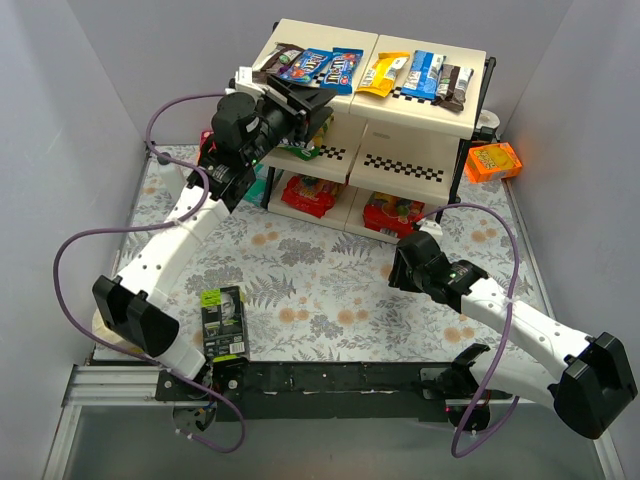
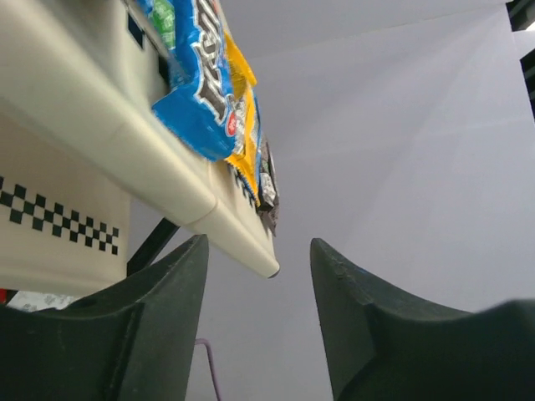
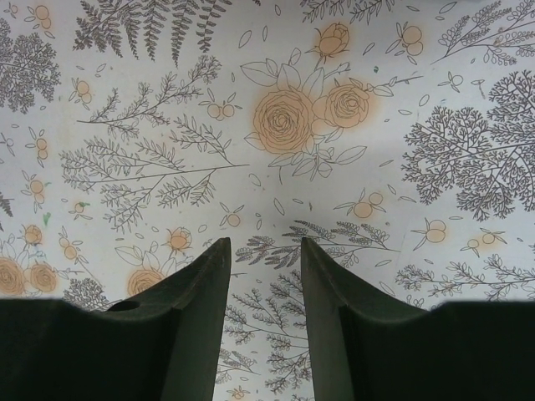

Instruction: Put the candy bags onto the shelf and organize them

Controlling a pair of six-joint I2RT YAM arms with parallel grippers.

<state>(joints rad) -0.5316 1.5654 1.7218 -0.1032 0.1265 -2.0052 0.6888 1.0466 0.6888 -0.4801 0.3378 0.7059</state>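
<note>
The candy bags (image 1: 385, 72) are laid in a row along the top tier of the shelf (image 1: 405, 140). Green-yellow bags (image 1: 300, 150) are tucked into its middle tier and red bags (image 1: 308, 195) into its bottom tier. The left jaws are raised by the left arm (image 1: 190, 235) to the front left corner of the shelf's top tier, just beneath a blue bag (image 1: 325, 68) that overhangs that edge. They are held apart with nothing between them, and the blue bag lies above and to one side of the gap, not within it. The right jaws are held low by the right arm (image 1: 520, 325) over the counter (image 1: 320, 280) in front of the shelf's right half, well apart from every bag. They too are parted and nothing is gripped.

In the left wrist view the front lip of the shelf (image 2: 100, 150) is seen from below. The blue bag (image 2: 196, 92) hangs over it, and a yellow bag (image 2: 242, 109) and a dark bag (image 2: 267, 188) are lined up behind along the same edge. Only in the overhead view are the whole row and the lower tiers shown, along with an orange box (image 1: 493, 162) just beside the shelf's right posts and a black-and-green carton (image 1: 222, 322) well in front of the shelf's left end. The right wrist view is filled by the flower-printed counter (image 3: 276, 125), seen between and beyond the parted jaws.
</note>
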